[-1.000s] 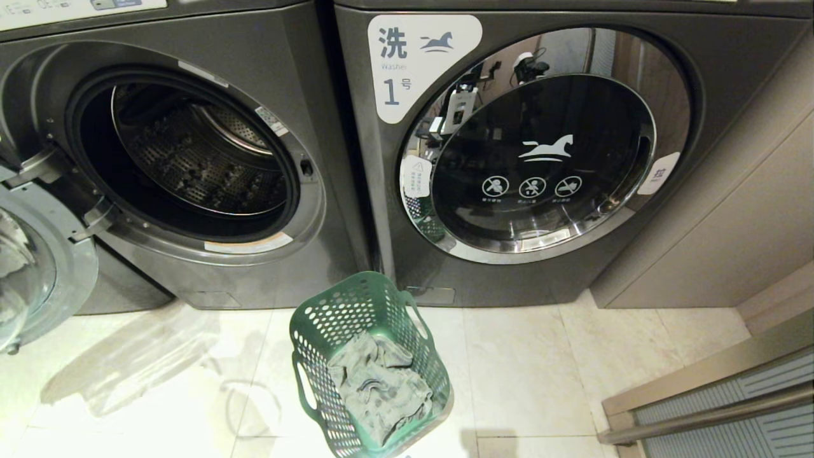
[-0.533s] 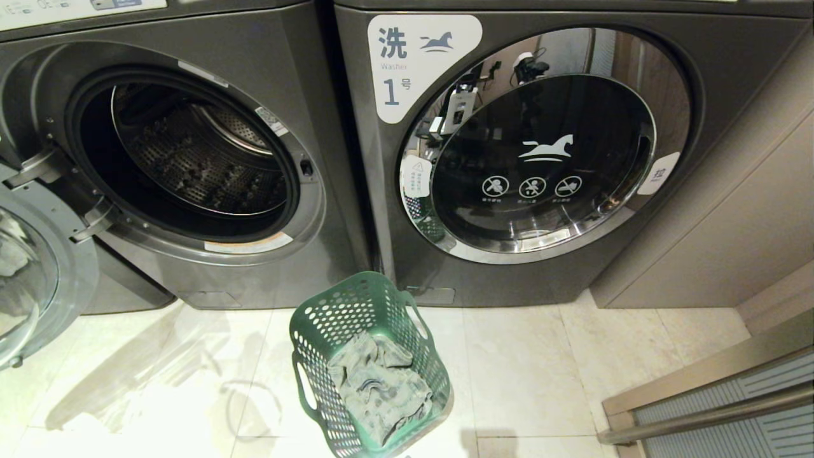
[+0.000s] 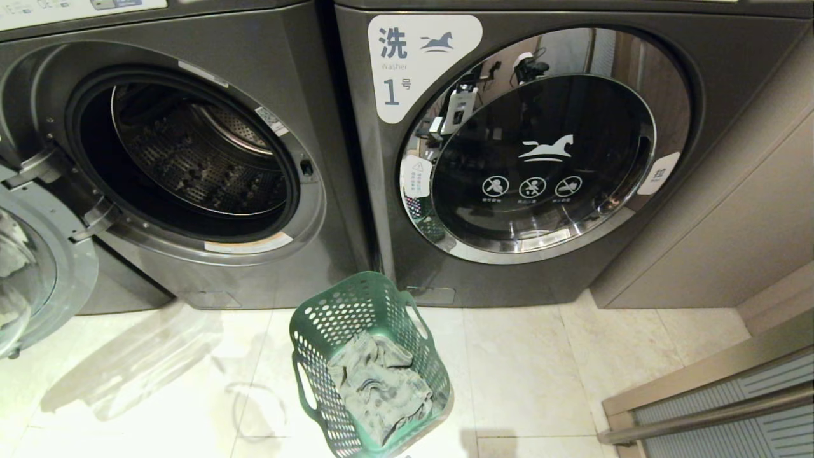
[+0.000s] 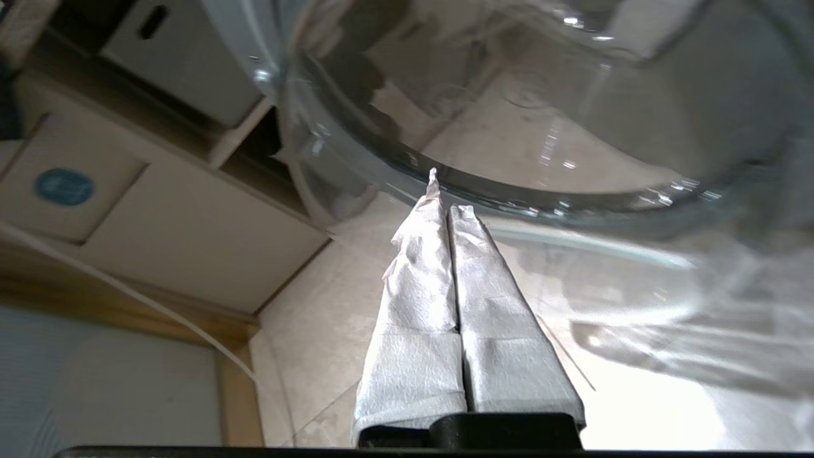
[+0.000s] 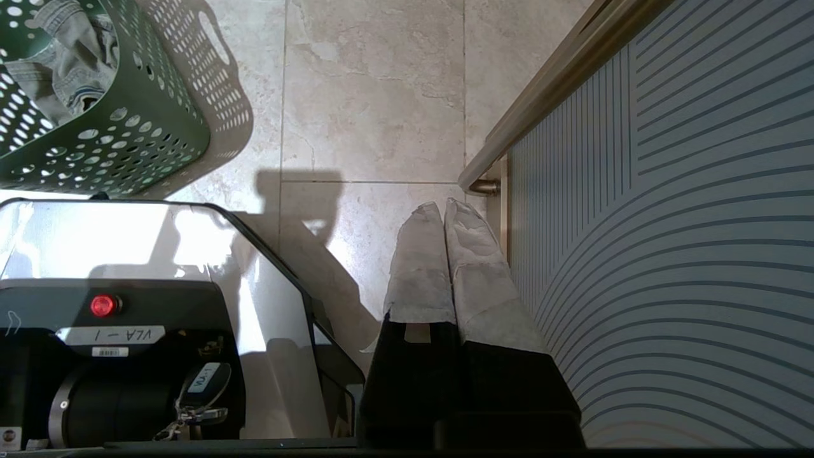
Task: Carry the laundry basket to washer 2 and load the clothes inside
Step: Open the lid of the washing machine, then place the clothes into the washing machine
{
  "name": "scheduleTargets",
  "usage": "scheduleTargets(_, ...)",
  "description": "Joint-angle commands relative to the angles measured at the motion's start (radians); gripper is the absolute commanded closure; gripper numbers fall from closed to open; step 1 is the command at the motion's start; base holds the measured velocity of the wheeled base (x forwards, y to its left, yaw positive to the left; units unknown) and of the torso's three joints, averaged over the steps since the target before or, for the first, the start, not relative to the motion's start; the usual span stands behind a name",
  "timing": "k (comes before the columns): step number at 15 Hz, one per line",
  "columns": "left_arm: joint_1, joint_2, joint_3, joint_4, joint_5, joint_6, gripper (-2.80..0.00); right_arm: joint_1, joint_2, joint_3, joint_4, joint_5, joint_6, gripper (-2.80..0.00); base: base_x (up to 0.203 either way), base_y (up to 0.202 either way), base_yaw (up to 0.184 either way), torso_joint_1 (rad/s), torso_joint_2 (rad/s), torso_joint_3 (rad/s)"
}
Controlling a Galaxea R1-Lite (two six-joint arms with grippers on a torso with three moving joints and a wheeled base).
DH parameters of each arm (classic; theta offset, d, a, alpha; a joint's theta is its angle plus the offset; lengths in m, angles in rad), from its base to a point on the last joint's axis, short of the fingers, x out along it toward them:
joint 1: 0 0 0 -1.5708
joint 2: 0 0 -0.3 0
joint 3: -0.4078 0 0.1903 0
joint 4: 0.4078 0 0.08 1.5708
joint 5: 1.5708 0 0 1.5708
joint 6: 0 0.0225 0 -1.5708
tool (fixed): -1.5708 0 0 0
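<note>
Two grey washers stand side by side: the left washer (image 3: pixel 191 159) has its door (image 3: pixel 38 267) swung open; the right washer (image 3: pixel 540 152), marked 1, is shut. One green laundry basket (image 3: pixel 331 318) holding grey clothes (image 3: pixel 378 388) sits on pale floor tiles (image 3: pixel 528 375) near them. Left gripper (image 4: pixel 448 191), jaws closed and empty, is at the door glass. Right gripper (image 5: pixel 445 210), jaws closed and empty, hangs over the floor.

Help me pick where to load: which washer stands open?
The left washer: its door is swung aside, baring the drum. The washer marked 1 on the right is closed.
</note>
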Motion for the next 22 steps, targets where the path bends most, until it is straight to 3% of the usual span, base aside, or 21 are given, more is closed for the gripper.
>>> scheduleTargets(1, -0.019, -0.118, 0.060, 0.046, -0.076, 0.003, 0.00, 0.000, -0.001, 0.000, 0.001, 0.000, -0.001, 0.00, 0.000, 0.000, 0.000, 0.000, 0.00, 0.000)
scheduleTargets(3, -0.062, -0.292, 0.241, 0.141, -0.186, 0.006, 0.00, 0.000, -0.001, 0.000, 0.001, 0.000, -0.001, 0.00, 0.000, 0.000, 0.000, 0.000, 0.00, 0.000)
scheduleTargets(7, -0.206, -0.700, 0.767, 0.216, -0.270, 0.002, 0.00, 0.000, -0.001, 0.000, 0.001, 0.000, -0.001, 0.00, 0.000, 0.000, 0.000, 0.000, 0.00, 0.000)
scheduleTargets(8, -0.291, -0.805, 0.899, 0.219, -0.281, -0.012, 0.00, 0.000, -0.001, 0.000, 0.001, 0.000, -0.001, 0.00, 0.000, 0.000, 0.000, 0.000, 0.00, 0.000)
scheduleTargets(11, -0.594, -1.090, 1.152, 0.214, -0.320, -0.059, 0.00, 0.000, -0.001, 0.000, 0.001, 0.000, -0.001, 0.00, 0.000, 0.000, 0.000, 0.000, 0.00, 0.000)
scheduleTargets(15, -0.780, -1.502, 1.240, 0.408, -0.400, -0.092, 0.00, 0.000, -0.001, 0.000, 0.001, 0.000, -0.001, 0.00, 0.000, 0.000, 0.000, 0.000, 0.00, 0.000)
scheduleTargets(17, -0.852, -1.611, 1.260, 0.474, -0.418, -0.111, 0.00, 0.000, -0.001, 0.000, 0.001, 0.000, 0.001, 0.00, 0.000, 0.000, 0.000, 0.000, 0.00, 0.000)
scheduleTargets(18, -0.872, -1.616, 1.267, 0.500, -0.400, -0.157, 0.00, 0.000, -0.001, 0.000, 0.001, 0.000, -0.001, 0.00, 0.000, 0.000, 0.000, 0.000, 0.00, 0.000)
scheduleTargets(22, -0.740, -1.595, 1.270, 0.509, -0.393, -0.170, 0.00, 0.000, -0.001, 0.000, 0.001, 0.000, 0.001, 0.00, 0.000, 0.000, 0.000, 0.000, 0.00, 0.000)
